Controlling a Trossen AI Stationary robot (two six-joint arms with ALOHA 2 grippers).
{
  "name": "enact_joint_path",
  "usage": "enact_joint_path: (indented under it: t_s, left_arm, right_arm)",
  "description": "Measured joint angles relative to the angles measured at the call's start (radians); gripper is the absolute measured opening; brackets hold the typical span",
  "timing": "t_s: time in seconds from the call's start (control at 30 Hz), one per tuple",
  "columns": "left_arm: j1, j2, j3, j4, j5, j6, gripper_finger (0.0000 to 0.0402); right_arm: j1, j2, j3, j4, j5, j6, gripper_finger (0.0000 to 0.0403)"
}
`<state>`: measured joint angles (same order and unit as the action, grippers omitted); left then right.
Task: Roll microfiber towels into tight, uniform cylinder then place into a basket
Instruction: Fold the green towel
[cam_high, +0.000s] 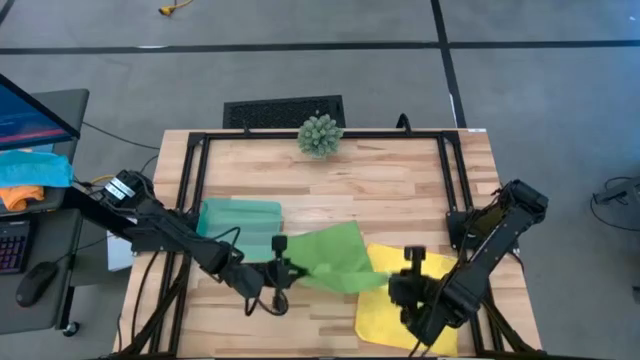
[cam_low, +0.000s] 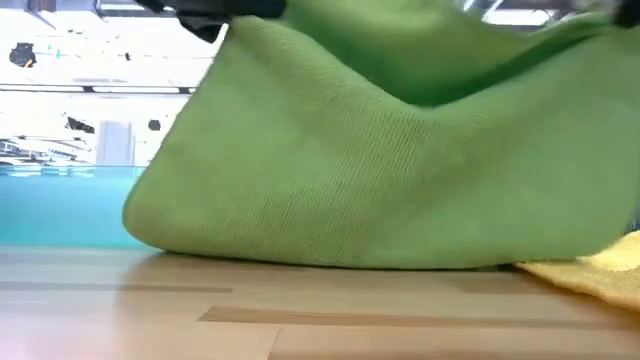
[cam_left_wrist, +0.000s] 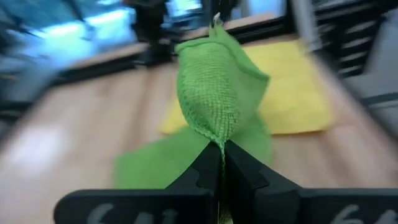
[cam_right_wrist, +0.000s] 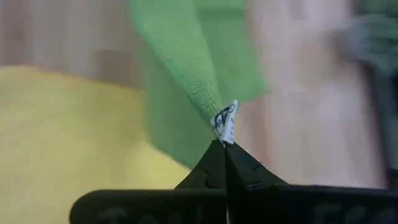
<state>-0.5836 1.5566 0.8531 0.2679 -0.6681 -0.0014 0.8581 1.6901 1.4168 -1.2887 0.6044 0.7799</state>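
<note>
The leaf green towel (cam_high: 330, 256) hangs between my two grippers over the table's near middle, sagging, with its lower fold (cam_low: 330, 255) on the wood. My left gripper (cam_high: 281, 270) is shut on its left near corner. My right gripper (cam_high: 398, 283) is shut on its right near corner. The yellow towel (cam_high: 410, 305) lies flat on the table at the near right, partly under my right arm. The translucent teal basket (cam_high: 240, 228) stands on the table at the left, behind my left arm. My left gripper pinches a corner of the green towel (cam_left_wrist: 219, 138) between its two shut fingers, at their free ends. The cloth rises from the fingers toward my other gripper and sags to the table. My right gripper pinches the towel's corner with the white label (cam_right_wrist: 225, 123) between its two shut fingers. The cloth runs away from it, partly lifted, its lower part on the table.
A spiky green ball plant (cam_high: 320, 134) stands at the table's far edge. A black frame (cam_high: 190, 170) runs round the tabletop. Bare wood lies between the plant and the towels.
</note>
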Motion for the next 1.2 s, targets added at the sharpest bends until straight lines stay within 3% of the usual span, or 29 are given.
enact_joint_path:
  t_s: [0.2,0.37,0.6,0.7,0.9,1.03,1.2]
  left_arm:
    - [0.034,0.0,0.059,-0.051,-0.24,0.195,0.0004]
    - [0.087,0.0,0.11,-0.052,-0.417,0.383,0.0004]
    - [0.202,-0.033,0.166,-0.079,-0.407,0.451,0.0004]
    - [0.268,-0.063,0.174,-0.086,-0.335,0.422,0.0004]
    - [0.437,-0.097,0.173,-0.112,-0.03,0.35,0.0004]
    - [0.556,-0.101,0.173,-0.044,0.141,0.364,0.0004]
    - [0.676,-0.101,0.173,0.082,0.238,0.441,0.0004]
  right_arm:
    - [-0.059,-0.002,0.05,-0.276,0.196,0.177,0.0005]
    - [-0.125,-0.038,0.061,-0.277,0.267,0.146,0.0005]
    - [-0.235,-0.079,0.056,-0.285,0.354,0.107,0.0004]
    - [-0.267,-0.11,0.048,-0.283,0.369,0.047,0.0004]
    - [-0.349,-0.237,0.006,-0.283,0.4,-0.026,0.0004]
    - [-0.406,-0.364,-0.043,-0.278,0.449,-0.055,0.0004]
    - [-0.499,-0.473,-0.069,-0.267,0.495,-0.082,0.0004]
